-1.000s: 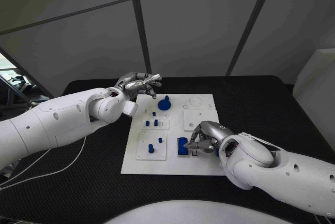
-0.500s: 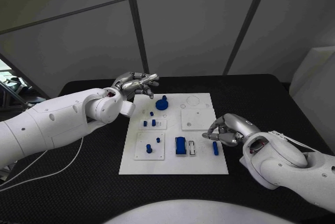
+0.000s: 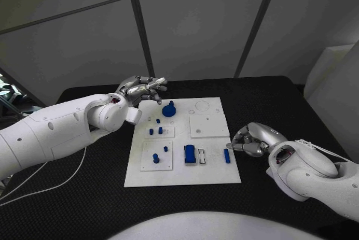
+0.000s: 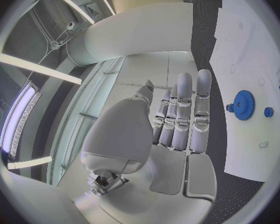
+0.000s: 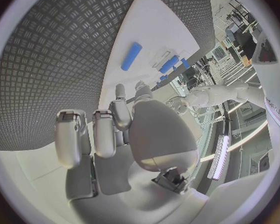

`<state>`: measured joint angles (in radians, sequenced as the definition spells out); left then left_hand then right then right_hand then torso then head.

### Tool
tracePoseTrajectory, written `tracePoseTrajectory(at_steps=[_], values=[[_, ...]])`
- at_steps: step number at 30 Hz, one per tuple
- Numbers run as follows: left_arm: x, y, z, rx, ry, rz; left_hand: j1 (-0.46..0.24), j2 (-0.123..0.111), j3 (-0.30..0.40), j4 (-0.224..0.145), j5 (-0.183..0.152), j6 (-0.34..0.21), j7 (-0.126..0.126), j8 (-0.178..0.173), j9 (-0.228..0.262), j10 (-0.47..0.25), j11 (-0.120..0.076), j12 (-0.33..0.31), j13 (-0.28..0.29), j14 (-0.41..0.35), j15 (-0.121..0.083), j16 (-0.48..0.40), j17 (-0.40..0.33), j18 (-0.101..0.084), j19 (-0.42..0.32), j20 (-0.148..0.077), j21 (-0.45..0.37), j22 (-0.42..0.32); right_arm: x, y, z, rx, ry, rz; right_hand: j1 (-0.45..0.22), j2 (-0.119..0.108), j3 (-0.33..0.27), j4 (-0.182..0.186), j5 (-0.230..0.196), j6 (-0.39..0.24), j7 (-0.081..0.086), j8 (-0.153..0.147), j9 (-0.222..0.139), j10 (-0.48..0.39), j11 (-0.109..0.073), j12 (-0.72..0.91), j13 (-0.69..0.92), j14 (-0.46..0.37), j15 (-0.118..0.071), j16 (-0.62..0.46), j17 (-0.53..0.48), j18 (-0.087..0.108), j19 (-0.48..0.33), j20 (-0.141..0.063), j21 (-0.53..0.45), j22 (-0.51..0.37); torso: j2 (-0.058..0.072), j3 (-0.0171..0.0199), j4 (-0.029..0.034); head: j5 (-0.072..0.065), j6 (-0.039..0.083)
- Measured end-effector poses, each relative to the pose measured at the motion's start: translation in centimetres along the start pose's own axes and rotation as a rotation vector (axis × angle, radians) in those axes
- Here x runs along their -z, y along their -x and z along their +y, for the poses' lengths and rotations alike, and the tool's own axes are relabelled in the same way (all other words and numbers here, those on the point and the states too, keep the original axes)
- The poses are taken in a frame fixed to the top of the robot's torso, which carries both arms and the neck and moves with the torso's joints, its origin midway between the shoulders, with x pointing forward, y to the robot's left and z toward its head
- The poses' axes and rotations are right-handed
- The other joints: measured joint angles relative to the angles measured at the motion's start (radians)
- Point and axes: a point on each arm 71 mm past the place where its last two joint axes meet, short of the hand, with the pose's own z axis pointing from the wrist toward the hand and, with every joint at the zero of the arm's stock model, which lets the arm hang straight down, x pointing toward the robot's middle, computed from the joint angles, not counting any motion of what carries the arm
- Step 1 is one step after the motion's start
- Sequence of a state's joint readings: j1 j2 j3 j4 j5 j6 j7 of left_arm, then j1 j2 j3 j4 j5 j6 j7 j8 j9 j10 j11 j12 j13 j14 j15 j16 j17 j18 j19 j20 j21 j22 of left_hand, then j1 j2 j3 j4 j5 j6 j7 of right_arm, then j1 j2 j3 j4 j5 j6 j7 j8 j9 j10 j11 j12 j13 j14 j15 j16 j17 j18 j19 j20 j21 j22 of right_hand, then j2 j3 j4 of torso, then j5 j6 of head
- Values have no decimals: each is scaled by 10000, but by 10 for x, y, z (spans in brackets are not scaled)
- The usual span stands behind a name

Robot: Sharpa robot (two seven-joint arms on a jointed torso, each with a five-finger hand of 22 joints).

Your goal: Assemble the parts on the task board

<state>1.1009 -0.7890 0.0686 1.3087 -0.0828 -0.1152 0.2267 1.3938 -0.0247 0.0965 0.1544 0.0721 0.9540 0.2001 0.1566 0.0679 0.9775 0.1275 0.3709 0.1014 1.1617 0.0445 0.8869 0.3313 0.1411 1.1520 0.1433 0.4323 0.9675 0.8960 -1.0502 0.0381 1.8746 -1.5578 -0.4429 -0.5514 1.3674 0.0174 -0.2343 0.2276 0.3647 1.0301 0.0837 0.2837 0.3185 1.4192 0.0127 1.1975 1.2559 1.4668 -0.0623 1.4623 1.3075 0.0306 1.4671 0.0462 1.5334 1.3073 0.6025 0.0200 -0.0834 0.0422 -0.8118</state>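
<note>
My left hand (image 3: pixel 142 88) hovers over the black desk (image 3: pixel 284 102) just beyond the far left corner of the task board (image 3: pixel 213 170), its fingers (image 4: pixel 185 109) stretched out straight and side by side, holding nothing. My right hand (image 3: pixel 250 139) sits off the board's right edge, near its middle, with the fingers (image 5: pixel 96 134) curled in loosely and nothing between them. The white task board lies in the middle of the desk. On its far left part stands a blue gear-shaped part (image 3: pixel 169 111) with a small knob beside it. A little nearer, on a raised white square, stand short blue pegs (image 3: pixel 155 131). On the near left square stands another blue peg (image 3: pixel 155 157), with a smaller one just beyond it. To the right of that square a blue block (image 3: pixel 190 154) lies flat, just beside a narrow white slot, and further right a slim blue bar (image 3: pixel 226 155) lies flat on the board, close to my right hand but apart from it. A plain white square plate (image 3: pixel 208 125) sits on the far right part of the board
</note>
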Motion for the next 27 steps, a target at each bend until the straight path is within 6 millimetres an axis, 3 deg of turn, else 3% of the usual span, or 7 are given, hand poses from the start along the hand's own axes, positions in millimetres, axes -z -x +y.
tracePoseTrajectory(at_steps=[7,10,25,26,27], values=[[0,-1,1,10,7,23,0,0,0,0,0,0,0,0,0,0,0,-1,-1,0,0,0,1,1,0,0,0,1,1,-20,-1,197,-129,638,0,0,-30,-30,10,68,-3,-53,44,161,160,0,6,1,1,171,-1,0,0,0,40,0,-7,6,0,-26,-34],[0,0,1,12,19,20,0,0,0,0,0,0,0,0,0,0,0,-1,0,0,0,0,1,1,0,0,0,1,2,-28,-1,244,-173,866,-1,0,-106,-3,10,70,-10,-92,113,194,129,0,72,1,1,272,-1,0,0,0,39,0,-13,10,1,0,-32],[0,-1,3,27,42,36,0,0,0,0,0,0,0,0,0,1,0,36,0,0,0,0,2,0,0,0,0,-8,-5,-33,10,475,-32,765,14,-15,-235,14,-220,135,-39,-206,208,194,127,114,85,1,1,352,-1,0,1,76,39,0,-2,2,-3,-16,14],[0,-1,3,27,43,35,0,0,0,0,0,0,0,0,0,1,0,36,0,0,0,0,2,1,0,0,0,-8,-6,-34,11,542,-15,734,27,-28,-235,14,-220,142,-33,-206,315,194,127,114,85,1,1,352,-2,0,1,77,39,0,-2,1,-1,-17,11],[0,-1,3,27,44,34,0,0,0,0,0,0,-1,0,0,1,0,36,0,0,0,0,2,0,0,0,0,-8,-7,-34,12,656,-4,700,57,-52,-252,-17,-220,100,-7,-301,1721,194,126,114,85,1,2,352,-2,1,1,77,39,0,-2,-1,0,-16,4]])
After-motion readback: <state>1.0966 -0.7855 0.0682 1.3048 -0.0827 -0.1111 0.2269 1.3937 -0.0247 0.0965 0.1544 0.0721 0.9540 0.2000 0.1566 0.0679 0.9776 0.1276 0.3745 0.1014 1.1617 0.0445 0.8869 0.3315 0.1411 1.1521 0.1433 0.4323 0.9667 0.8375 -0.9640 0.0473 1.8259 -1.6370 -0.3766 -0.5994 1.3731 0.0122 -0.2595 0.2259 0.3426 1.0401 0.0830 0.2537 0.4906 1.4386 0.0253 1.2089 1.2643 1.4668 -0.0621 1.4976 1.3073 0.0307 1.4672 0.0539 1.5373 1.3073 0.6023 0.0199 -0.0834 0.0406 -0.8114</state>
